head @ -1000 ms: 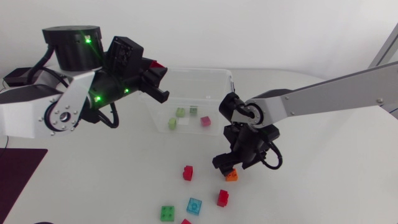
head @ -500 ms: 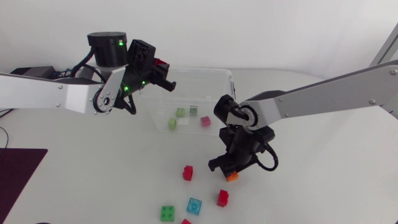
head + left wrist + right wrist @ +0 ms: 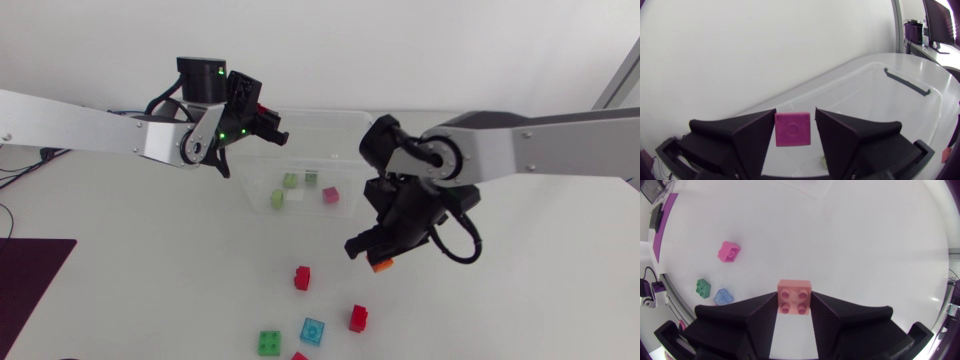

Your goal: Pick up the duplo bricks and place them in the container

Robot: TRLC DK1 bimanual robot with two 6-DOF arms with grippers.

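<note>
Placing step: my left claw (image 3: 795,121) pinches a magenta brick (image 3: 792,130) over the container (image 3: 907,85) rim; my right claw (image 3: 795,306) pinches an orange brick (image 3: 795,295) near it. Next, I'd release inside.

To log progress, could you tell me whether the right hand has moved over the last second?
Yes. The right hand, shut on the orange brick, has moved away from the nearest red brick, towards the container.

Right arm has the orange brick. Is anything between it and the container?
Nothing visible does. The orange brick is clamped in the right gripper, with only bare table between it and the container. The left gripper, shut on a red brick, is at the container's far corner, off that path.
</note>
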